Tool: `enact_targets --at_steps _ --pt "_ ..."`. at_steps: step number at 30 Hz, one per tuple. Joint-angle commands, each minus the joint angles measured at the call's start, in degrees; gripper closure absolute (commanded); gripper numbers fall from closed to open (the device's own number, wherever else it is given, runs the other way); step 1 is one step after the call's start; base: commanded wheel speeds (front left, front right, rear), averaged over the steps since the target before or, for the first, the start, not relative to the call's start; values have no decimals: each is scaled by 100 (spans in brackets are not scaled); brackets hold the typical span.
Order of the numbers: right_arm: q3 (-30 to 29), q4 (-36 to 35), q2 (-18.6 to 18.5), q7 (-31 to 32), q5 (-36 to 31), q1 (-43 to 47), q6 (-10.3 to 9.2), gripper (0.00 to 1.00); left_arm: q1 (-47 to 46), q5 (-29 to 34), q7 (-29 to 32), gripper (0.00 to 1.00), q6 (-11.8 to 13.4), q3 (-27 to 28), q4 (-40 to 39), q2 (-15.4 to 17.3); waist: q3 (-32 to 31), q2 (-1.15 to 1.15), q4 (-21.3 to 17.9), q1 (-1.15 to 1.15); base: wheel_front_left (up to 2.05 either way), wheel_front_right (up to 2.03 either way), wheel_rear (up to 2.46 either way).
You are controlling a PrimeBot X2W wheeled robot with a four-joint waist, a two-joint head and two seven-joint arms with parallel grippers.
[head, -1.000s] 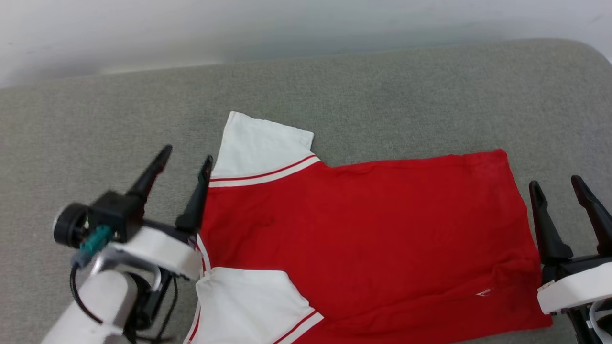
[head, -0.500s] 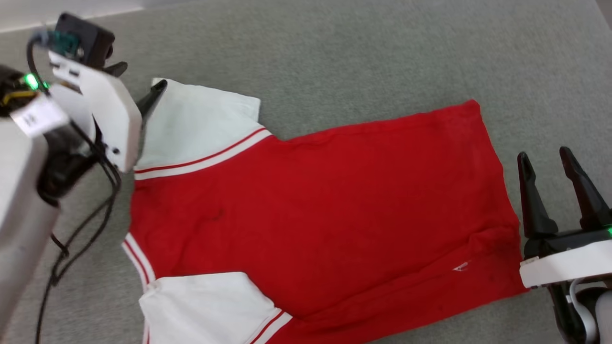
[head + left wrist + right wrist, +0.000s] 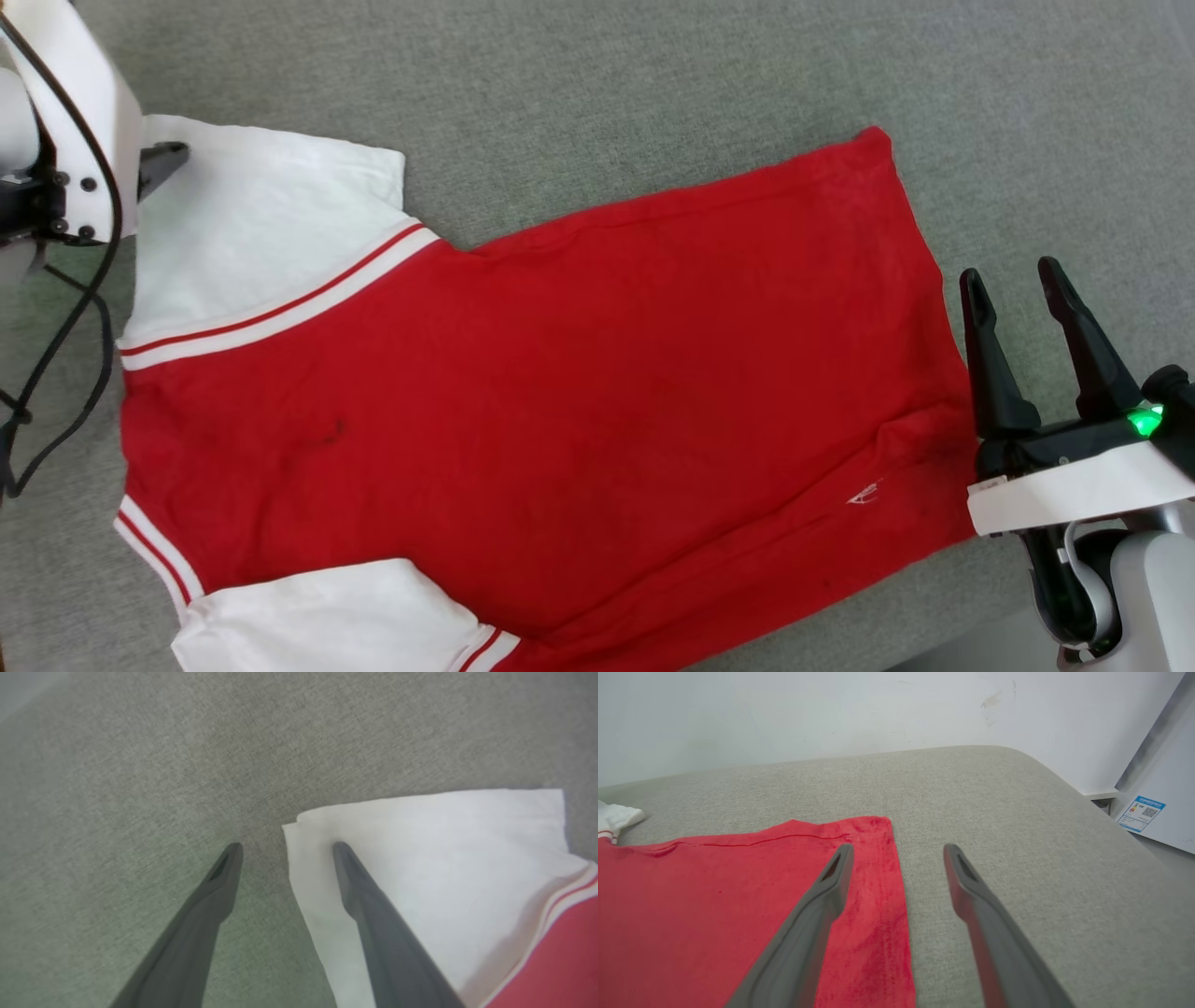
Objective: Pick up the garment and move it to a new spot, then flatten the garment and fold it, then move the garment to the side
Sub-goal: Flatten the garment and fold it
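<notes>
Here's the garment (image 3: 560, 392), spread out flat on the grey cushion (image 3: 607, 84), plain red side up, collar end toward the robot's left and hem (image 3: 920, 280) toward its right. Both white sleeves are out: the far sleeve (image 3: 261, 224) lies flat above its striped trim (image 3: 280, 313), and the near sleeve (image 3: 308, 616) runs off the bottom of the head view.

Over to the left gripper (image 3: 287, 846): jaws spread wide, nothing between them. It straddles the outer corner of the far sleeve, 1 finger (image 3: 373, 914) over the white cloth just inside that corner, the other over bare grey fabric. Whether that tip actually presses on the sleeve, I can't tell from the wrist view.

Now the right gripper (image 3: 1010, 271): also fully spread and carrying nothing. It sits right at the hem edge, a green light (image 3: 1144, 422) glowing on its wrist. From its own wrist camera, 1 finger (image 3: 817, 914) hangs over the red hem strip and the other over the cushion beside it, with the shirt's edge running between the 2. Contact with the cloth can't be made out there either. A white wall (image 3: 784, 714) rises behind the cushion.
</notes>
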Motion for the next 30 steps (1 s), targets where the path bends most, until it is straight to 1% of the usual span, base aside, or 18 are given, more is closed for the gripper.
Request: enact_targets --at_steps 1,4,5,6,7,10,12,15,19,21,22,23,25,26,28,30 --pt "10 10 15 -32 -1 -106 -2 0 -22 40 44 0 25 -41 39 28 91 0 -77 -1 0 0 0" --pt "23 35 15 -71 -15 -161 -2 0 37 26 238 0 73 -122 160 54 146 0 -102 -1 0 0 0" --pt "22 45 17 -82 -24 -156 -2 0 120 -41 405 20 70 -171 219 52 155 0 -105 -1 0 0 0" --pt "40 55 21 -77 -32 -163 -2 0 193 -84 527 66 46 -215 243 59 165 0 -107 -1 0 0 0" --pt "89 62 22 -43 -4 -170 -2 0 241 -109 557 100 41 -227 235 64 173 0 -110 -1 0 0 0" --pt "115 62 -11 -16 58 -206 -3 0 369 -218 529 100 -18 -210 212 24 161 0 -101 -1 0 0 0" --pt "104 48 -71 21 55 -234 -3 0 398 -240 383 100 -52 -188 165 12 110 0 -71 -1 0 0 0" --pt "41 47 -161 94 48 -247 -3 0 395 -238 57 100 -95 -124 82 -60 -9 0 8 -1 0 0 0" --pt "3 63 -347 447 2 -161 -2 0 365 -275 -467 100 -203 -12 -31 -167 -239 0 159 -1 0 0 0" --pt "-37 2 -506 688 -29 -126 -3 0 371 -241 -720 100 -275 -14 -106 -200 -368 0 271 -1 0 0 0" --pt "-56 -50 -582 835 -8 -127 -2 0 390 -219 -814 100 -304 -48 -145 -217 -426 0 330 -1 0 0 0" --pt "-47 -158 -808 1232 37 -136 -2 0 451 -208 -976 100 -368 -127 -253 -246 -548 0 452 -1 0 0 0" --pt "-24 -223 -1028 1845 146 -162 -3 0 490 -231 -1106 100 -409 -205 -402 -236 -649 0 562 -1 0 0 0" --pt "61 -317 -1216 2143 171 -216 -2 0 489 -193 -1225 100 -428 -249 -512 -215 -690 0 618 -1 0 0 0" --pt "-8 -402 -1377 2736 396 -368 -4 0 547 -186 -1521 100 -452 -298 -716 -229 -752 0 741 -1 0 0 0" --pt "58 -471 -1687 3335 467 -471 -3 0 613 -167 -1722 100 -456 -397 -858 -194 -776 0 869 -1 0 0 0"
